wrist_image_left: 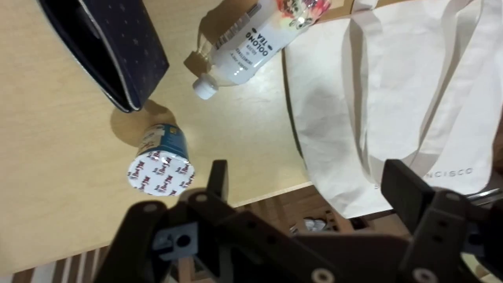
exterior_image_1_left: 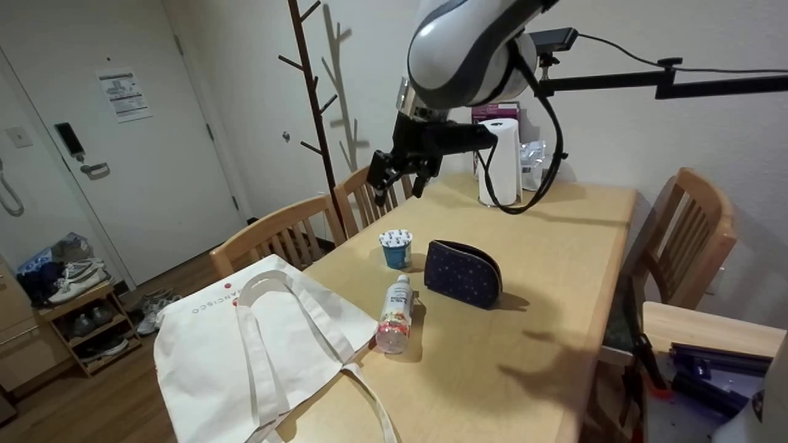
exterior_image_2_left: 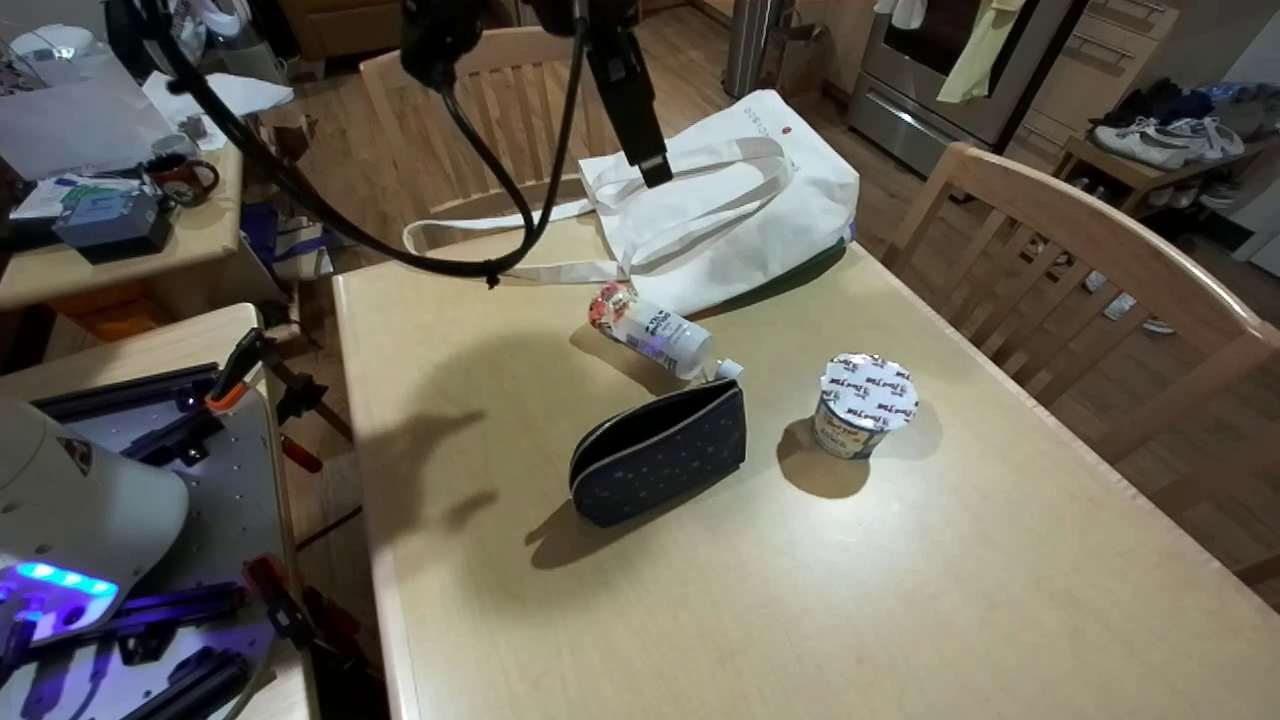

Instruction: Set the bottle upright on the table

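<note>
You see the bottle (wrist_image_left: 251,53) lying on its side on the table (wrist_image_left: 243,147), between the dark pouch (wrist_image_left: 135,51) and the white bag (wrist_image_left: 401,98), its cap (wrist_image_left: 205,86) toward the lidded cup (wrist_image_left: 161,173); your gripper (wrist_image_left: 306,179) holds its fingers (wrist_image_left: 408,196) wide apart.

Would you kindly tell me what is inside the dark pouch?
The pouch gapes open, but only a dark interior shows in the wrist view; shadow hides the bottom, so any contents cannot be made out.
</note>
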Available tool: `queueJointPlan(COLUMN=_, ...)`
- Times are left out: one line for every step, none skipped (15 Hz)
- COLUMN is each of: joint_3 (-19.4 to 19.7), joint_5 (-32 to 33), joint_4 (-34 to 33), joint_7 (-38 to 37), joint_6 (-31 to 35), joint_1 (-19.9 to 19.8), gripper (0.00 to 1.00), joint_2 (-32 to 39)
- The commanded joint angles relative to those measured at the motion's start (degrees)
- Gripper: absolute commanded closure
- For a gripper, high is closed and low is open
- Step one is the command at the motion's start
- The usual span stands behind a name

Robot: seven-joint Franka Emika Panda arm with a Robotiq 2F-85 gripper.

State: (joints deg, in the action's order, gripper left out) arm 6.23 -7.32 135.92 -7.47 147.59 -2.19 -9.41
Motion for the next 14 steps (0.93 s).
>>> queueJointPlan(joint_3=-2.9, joint_5=10.8, joint_4=-1.0, joint_7=-15.3, joint_6=4.9, joint_1=-4.7, gripper=0.00, joint_2=3.9)
queueJointPlan(joint_3=-3.0, joint_5=14.4, joint_4=-1.5, joint_7=-19.7, joint_6=5.0, joint_1=-5.8, gripper=0.00, joint_2=4.9)
queueJointPlan(joint_3=-3.1, joint_5=18.3, joint_4=-2.8, joint_7=-24.2, joint_6=4.7, joint_1=-6.8, gripper=0.00, joint_2=6.6)
queueJointPlan(joint_3=-2.9, joint_5=22.2, joint_4=-3.7, joint_7=-28.7, joint_6=3.7, joint_1=-7.4, gripper=0.00, joint_2=7.8)
queueJointPlan(joint_3=-2.7, joint_5=25.7, joint_4=-5.3, joint_7=-33.0, joint_6=1.0, joint_1=-7.5, gripper=0.00, joint_2=9.6)
queueJointPlan(joint_3=-2.6, joint_5=27.1, joint_4=-6.5, joint_7=-36.1, joint_6=-3.0, joint_1=-6.6, gripper=0.00, joint_2=10.7)
queueJointPlan(joint_3=-1.2, joint_5=23.3, joint_4=-2.9, joint_7=-29.5, joint_6=1.3, joint_1=-5.9, gripper=0.00, joint_2=7.3)
queueJointPlan(joint_3=-1.0, joint_5=24.8, joint_4=-3.8, joint_7=-32.0, joint_6=-0.3, joint_1=-5.7, gripper=0.00, joint_2=8.6)
queueJointPlan(joint_3=-1.0, joint_5=25.2, joint_4=-4.6, joint_7=-33.1, joint_6=-1.1, joint_1=-5.4, gripper=0.00, joint_2=9.6)
queueJointPlan(joint_3=-1.0, joint_5=25.4, joint_4=-5.1, joint_7=-33.6, joint_6=-1.4, joint_1=-5.3, gripper=0.00, joint_2=10.2)
queueJointPlan(joint_3=-1.0, joint_5=25.4, joint_4=-5.4, joint_7=-33.8, joint_6=-1.5, joint_1=-5.2, gripper=0.00, joint_2=10.5)
queueJointPlan(joint_3=-1.0, joint_5=25.4, joint_4=-5.5, joint_7=-33.8, joint_6=-1.5, joint_1=-5.2, gripper=0.00, joint_2=10.5)
queueJointPlan(joint_3=-0.2, joint_5=30.8, joint_4=-6.9, joint_7=-41.9, joint_6=-2.4, joint_1=-5.4, gripper=0.00, joint_2=11.7)
queueJointPlan(joint_3=0.6, joint_5=34.4, joint_4=-7.9, joint_7=-46.6, joint_6=-2.2, joint_1=-5.6, gripper=0.00, joint_2=13.3)
